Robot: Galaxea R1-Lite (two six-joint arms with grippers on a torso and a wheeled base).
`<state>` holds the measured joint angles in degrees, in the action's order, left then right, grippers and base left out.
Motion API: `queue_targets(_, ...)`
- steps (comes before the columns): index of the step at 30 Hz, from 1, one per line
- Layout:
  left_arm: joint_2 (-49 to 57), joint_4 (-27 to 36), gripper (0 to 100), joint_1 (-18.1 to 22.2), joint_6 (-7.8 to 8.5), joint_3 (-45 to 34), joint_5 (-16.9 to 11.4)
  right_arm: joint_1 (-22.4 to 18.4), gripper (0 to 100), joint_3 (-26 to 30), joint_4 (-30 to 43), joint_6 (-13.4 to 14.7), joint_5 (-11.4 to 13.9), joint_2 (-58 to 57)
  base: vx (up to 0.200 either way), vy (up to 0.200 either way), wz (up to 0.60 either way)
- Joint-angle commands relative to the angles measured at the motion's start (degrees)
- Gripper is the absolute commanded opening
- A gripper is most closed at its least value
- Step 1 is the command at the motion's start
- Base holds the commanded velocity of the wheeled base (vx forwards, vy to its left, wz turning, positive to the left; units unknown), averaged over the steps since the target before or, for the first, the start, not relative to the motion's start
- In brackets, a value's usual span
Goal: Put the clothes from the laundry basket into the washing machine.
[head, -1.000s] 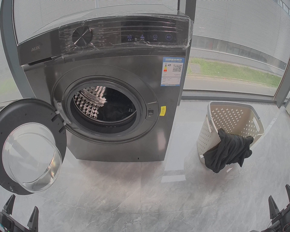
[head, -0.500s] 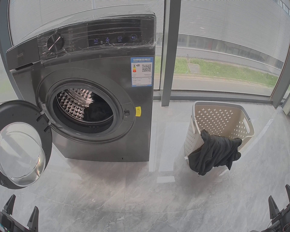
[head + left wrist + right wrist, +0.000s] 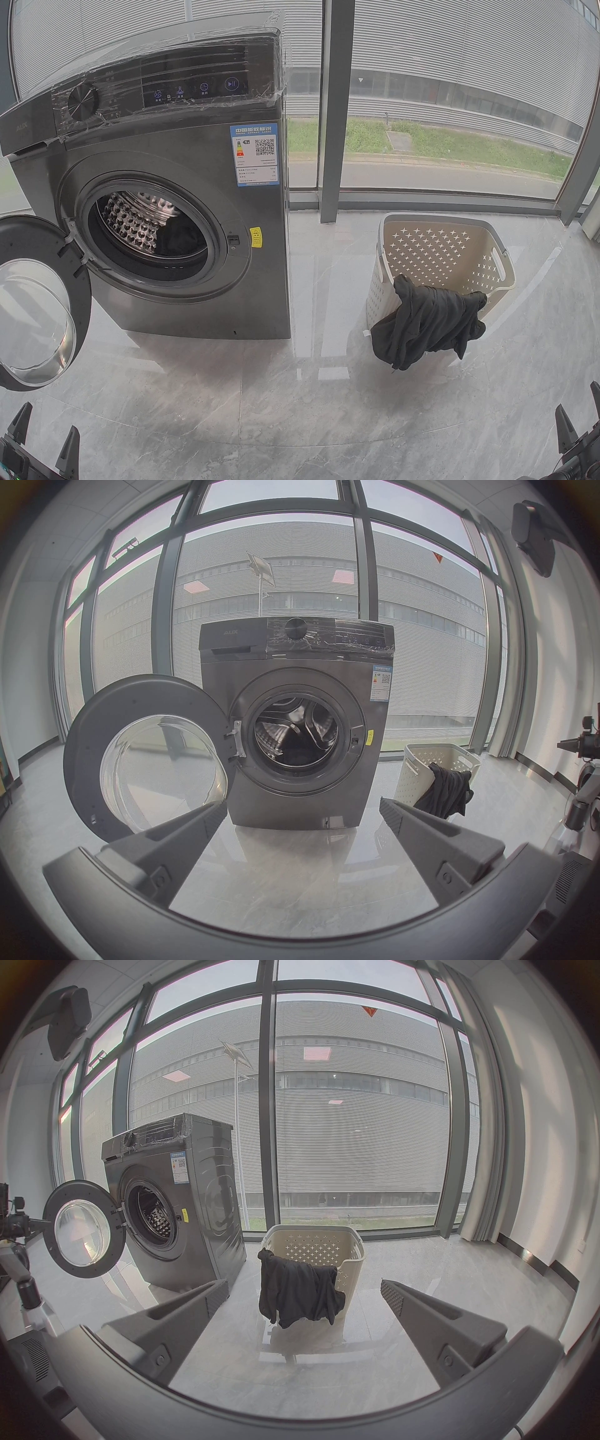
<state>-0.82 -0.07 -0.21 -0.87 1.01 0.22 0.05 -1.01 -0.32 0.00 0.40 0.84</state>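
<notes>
Dark garment [image 3: 428, 322] drapes the laundry basket's [image 3: 437, 244] near rim, three o'clock of the open washing machine [image 3: 187, 144]. Left pincer [image 3: 50, 417] at seven, right pincer [image 3: 576, 396] at five o'clock, both wide, empty.

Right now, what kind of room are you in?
Likely a laundry corner in a glass-walled building: a washer with its door open, a basket with a dark garment over its rim, tall windows behind.

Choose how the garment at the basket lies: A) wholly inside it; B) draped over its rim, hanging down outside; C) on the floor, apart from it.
B: the garment hangs over the near rim of the basket, most of it down the outer wall.
</notes>
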Motion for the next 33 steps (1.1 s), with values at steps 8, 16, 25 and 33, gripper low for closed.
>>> queue_targets(8, 0.8, 0.0, 100, 0.0, 0.07, -0.8, 0.1, 0.0, 100, 1.0, 0.0, 0.0, 0.0, -0.8, 0.0, -0.075, 0.0)
queue_targets(16, 0.8, 0.0, 100, 0.0, -0.01, -0.8, 0.1, 0.0, 100, 1.0, 0.0, 0.0, 0.0, -0.8, 0.0, -0.2, 0.0)
queue_targets(25, 0.8, 0.0, 100, 0.0, 0.07, -0.8, 0.1, 0.0, 100, 1.0, 0.0, -0.1, 0.0, -0.8, 0.0, -0.2, 0.0)
queue_targets(33, 0.8, 0.0, 100, 0.0, 0.07, -0.8, 0.0, 0.0, 100, 1.0, 0.0, 0.0, 0.0, -0.8, 0.0, -0.1, 0.0)
